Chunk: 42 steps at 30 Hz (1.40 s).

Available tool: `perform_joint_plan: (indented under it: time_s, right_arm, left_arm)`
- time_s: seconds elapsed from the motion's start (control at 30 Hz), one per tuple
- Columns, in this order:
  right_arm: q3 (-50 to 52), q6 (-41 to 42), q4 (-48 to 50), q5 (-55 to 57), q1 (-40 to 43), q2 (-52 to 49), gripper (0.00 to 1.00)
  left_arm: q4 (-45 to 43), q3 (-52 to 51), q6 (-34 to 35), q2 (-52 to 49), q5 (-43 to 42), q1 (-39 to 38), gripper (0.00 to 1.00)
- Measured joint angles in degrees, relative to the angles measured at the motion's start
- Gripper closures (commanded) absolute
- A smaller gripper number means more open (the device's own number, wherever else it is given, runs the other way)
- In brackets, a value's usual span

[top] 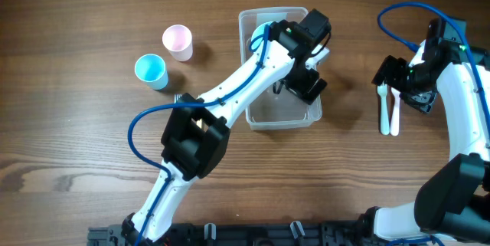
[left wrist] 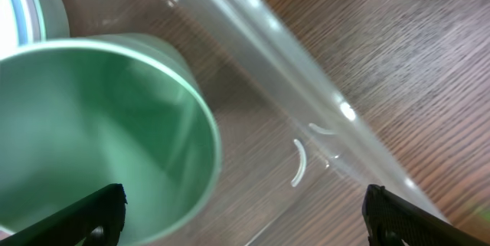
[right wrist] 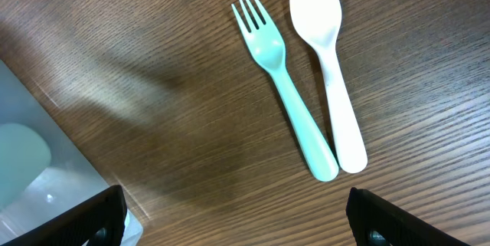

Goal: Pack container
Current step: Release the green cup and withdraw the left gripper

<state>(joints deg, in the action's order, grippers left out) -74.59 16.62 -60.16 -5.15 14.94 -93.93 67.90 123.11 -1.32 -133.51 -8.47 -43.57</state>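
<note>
The clear container (top: 280, 122) stands at the table's middle. My left gripper (top: 303, 88) is above it, open and empty. In the left wrist view (left wrist: 245, 227) its fingers straddle the rim of a green cup (left wrist: 99, 131) that stands in the container, beside the clear wall (left wrist: 306, 85). My right gripper (top: 401, 85) is open and empty, hovering over a mint fork (top: 383, 108) and a white spoon (top: 395, 114) to the container's right. The right wrist view (right wrist: 237, 219) shows the fork (right wrist: 287, 85) and the spoon (right wrist: 329, 54) lying side by side, with the container's corner (right wrist: 23, 177) at the left.
A pink cup (top: 178, 41) and a blue cup (top: 151, 70) stand on the table left of the container. A pale blue-white rounded item (left wrist: 23, 1) sits behind the green cup inside the container. The left arm crosses the container's left side.
</note>
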Motion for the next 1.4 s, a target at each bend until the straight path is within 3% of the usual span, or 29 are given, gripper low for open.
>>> perform_joint_plan:
  time_s: [0.23,0.33,0.37,0.5,0.67,0.9,1.3,1.33,1.4]
  right_arm:
    - [0.0,0.0,0.0,-0.4,0.0,0.0,0.06]
    - [0.0,0.0,0.0,-0.4,0.0,0.0,0.06]
    - [0.0,0.0,0.0,-0.5,0.0,0.0,0.06]
    - [0.0,0.0,0.3,-0.5,0.0,0.0,0.06]
    - [0.0,0.0,0.5,-0.5,0.0,0.0,0.06]
    - [0.0,0.0,0.5,-0.5,0.0,0.0,0.06]
    - [0.0,0.0,0.5,-0.5,0.0,0.0,0.06]
    - [0.0,0.0,0.5,-0.5,0.0,0.0,0.06]
    - [0.0,0.0,0.5,-0.5,0.0,0.0,0.06]
  left_arm:
    - [0.2,2.4,0.4,7.0,1.9,-0.1,0.02]
    - [4.9,3.0,0.6,9.3,2.7,0.1,0.84]
    - [6.4,3.0,0.9,9.4,2.8,0.2,0.96]
    - [11.0,3.0,4.2,9.4,4.1,2.8,0.96]
    - [4.3,-4.2,6.6,9.4,5.0,8.7,0.96]
    - [-2.9,-13.9,6.8,9.4,5.0,8.8,0.96]
    - [-2.8,-17.8,6.9,9.4,7.1,12.0,0.95]
    - [-2.5,-17.8,6.8,9.4,7.2,12.0,0.85]
    - [-2.7,-17.8,6.9,9.4,7.1,12.0,0.75]
